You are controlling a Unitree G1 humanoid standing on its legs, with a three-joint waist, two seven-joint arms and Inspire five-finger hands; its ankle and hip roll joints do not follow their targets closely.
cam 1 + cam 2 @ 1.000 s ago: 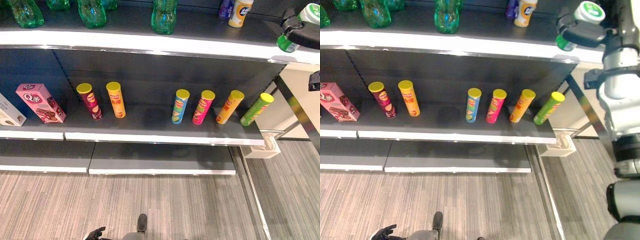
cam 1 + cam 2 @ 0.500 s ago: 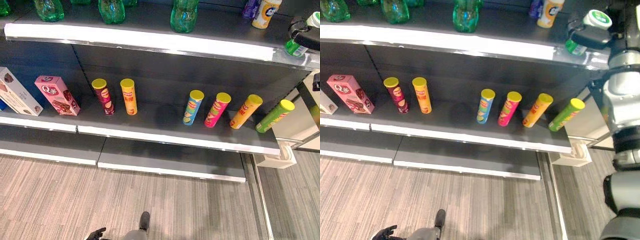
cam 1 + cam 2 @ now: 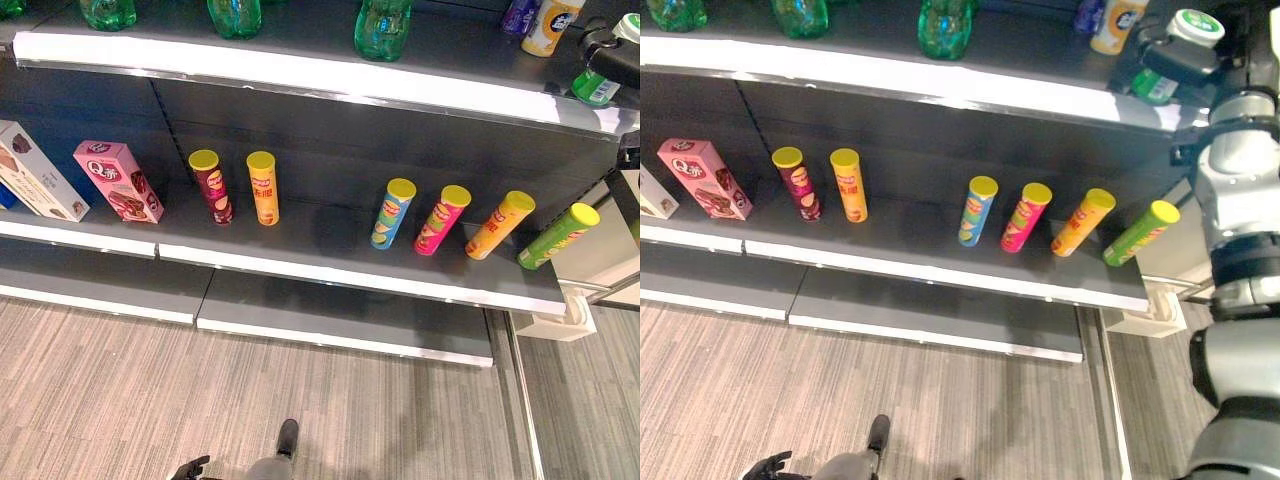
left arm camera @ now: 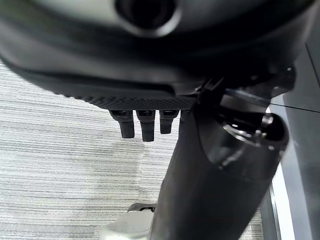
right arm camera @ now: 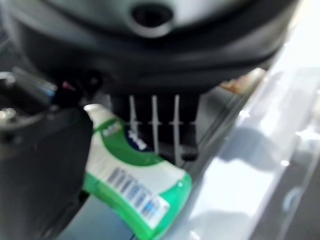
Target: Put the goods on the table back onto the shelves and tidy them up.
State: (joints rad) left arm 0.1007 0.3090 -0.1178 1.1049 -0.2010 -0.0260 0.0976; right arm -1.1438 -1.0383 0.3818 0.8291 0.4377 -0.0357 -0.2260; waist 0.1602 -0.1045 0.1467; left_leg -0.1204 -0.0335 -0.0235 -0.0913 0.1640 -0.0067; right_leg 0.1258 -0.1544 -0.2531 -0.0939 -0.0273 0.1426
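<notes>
1. Right wrist view has the right hand (image 5: 150,115) with its fingers and thumb curled round a green bottle (image 5: 135,185) with a white label, held just over the pale front edge of the top shelf (image 5: 260,165).
2. From the head, the same hand (image 3: 1180,62) grips that bottle (image 3: 1155,85) at the right end of the top shelf (image 3: 940,85), its white-and-green cap uppermost.
3. Green plastic bottles (image 3: 380,25) stand further left along the top shelf, and a yellow-and-white cup (image 3: 552,25) with a purple can (image 3: 520,15) beside it stands near the right end.
4. On the middle shelf (image 3: 350,275) six crisp tubes with yellow lids stand in a row: a maroon tube (image 3: 212,187) and an orange tube (image 3: 263,188) toward the left, then a blue tube (image 3: 393,213), a pink tube (image 3: 441,220), another orange tube (image 3: 498,226) and a green tube (image 3: 556,236) at the right end.
5. A pink biscuit box (image 3: 118,181) and a white box (image 3: 38,185) stand at the left end of that shelf.
6. Left hand (image 4: 145,122) hangs low over the striped carpet (image 4: 60,170), fingers relaxed and holding nothing.
</notes>
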